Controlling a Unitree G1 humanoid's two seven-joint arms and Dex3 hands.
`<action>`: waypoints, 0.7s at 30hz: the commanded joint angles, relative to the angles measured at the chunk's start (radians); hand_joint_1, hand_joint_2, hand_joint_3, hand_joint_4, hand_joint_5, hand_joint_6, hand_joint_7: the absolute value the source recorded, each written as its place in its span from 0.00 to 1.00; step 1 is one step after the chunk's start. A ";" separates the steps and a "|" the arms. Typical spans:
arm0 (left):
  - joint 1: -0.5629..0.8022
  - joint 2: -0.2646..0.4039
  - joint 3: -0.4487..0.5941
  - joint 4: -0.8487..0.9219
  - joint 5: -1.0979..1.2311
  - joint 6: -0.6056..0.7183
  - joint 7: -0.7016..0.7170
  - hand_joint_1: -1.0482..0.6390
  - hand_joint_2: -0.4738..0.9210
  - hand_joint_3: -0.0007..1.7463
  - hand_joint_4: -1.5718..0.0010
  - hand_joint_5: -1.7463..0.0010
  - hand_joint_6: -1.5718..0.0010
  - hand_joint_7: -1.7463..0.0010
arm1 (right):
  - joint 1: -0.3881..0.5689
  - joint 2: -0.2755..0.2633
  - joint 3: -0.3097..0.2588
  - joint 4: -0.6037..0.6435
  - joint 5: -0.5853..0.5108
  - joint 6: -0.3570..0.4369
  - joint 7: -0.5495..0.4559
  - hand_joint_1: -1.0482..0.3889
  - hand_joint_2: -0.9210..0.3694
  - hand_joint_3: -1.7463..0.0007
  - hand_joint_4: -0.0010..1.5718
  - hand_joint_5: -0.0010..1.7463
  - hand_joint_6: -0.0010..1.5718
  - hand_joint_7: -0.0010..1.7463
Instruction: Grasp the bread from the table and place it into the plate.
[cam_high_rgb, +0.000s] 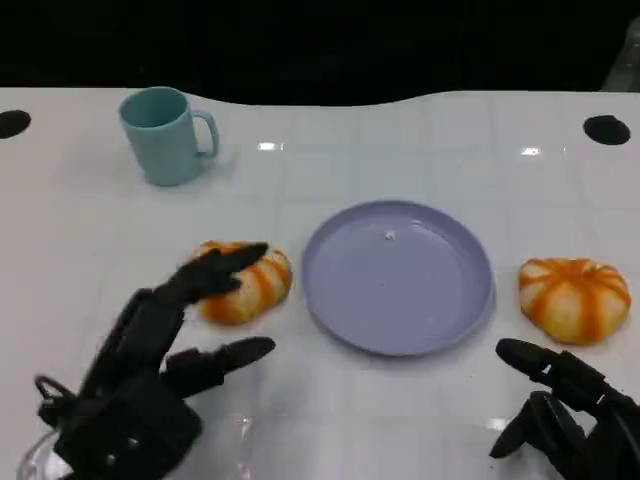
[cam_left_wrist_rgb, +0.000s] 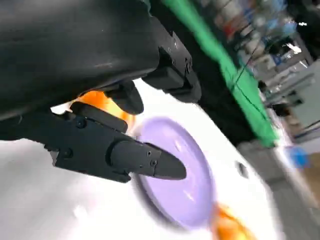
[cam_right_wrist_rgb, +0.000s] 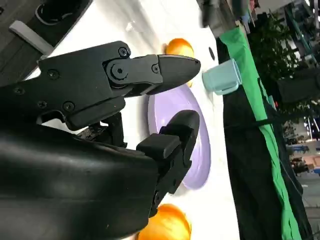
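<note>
- The plate (cam_high_rgb: 400, 275) sits mid-desk with nothing on it, so no bread has been delivered yet.
- One bread (cam_high_rgb: 245, 283) lies on the white desk (cam_high_rgb: 420, 150) just left of the plate; a second bread (cam_high_rgb: 574, 297) lies just right of it.
- The left robot hand (cam_high_rgb: 160, 365) is spread wide and reaches over the left bread, its upper fingers (cam_high_rgb: 228, 265) lying over the top and the lower one short of it on the near side. I cannot tell whether they touch; no grip is closed now.
- The right robot hand (cam_high_rgb: 565, 410) waits near the right bread, fingers apart, holding nothing.
- A teal mug (cam_high_rgb: 165, 135) stands far left, well apart from the action.
- Judged progress: early. Closing on the bread, lifting, carrying right and releasing over the plate all remain.
</note>
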 joint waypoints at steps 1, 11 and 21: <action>-0.050 0.084 -0.037 -0.002 0.190 -0.016 0.101 0.33 0.95 0.00 0.95 0.62 0.78 0.97 | -0.004 -0.006 -0.008 0.007 0.006 -0.020 0.003 0.20 0.00 0.83 0.39 0.87 0.58 0.28; -0.203 0.224 -0.165 -0.037 0.545 0.202 0.023 0.29 0.89 0.00 1.00 0.88 0.89 1.00 | 0.001 -0.002 -0.007 -0.007 0.009 -0.010 -0.002 0.20 0.00 0.83 0.39 0.86 0.58 0.28; -0.408 0.209 -0.310 0.220 0.574 0.317 -0.062 0.36 0.89 0.01 1.00 0.91 0.90 1.00 | 0.010 0.001 -0.003 -0.018 0.000 -0.014 -0.018 0.20 0.00 0.83 0.39 0.87 0.58 0.29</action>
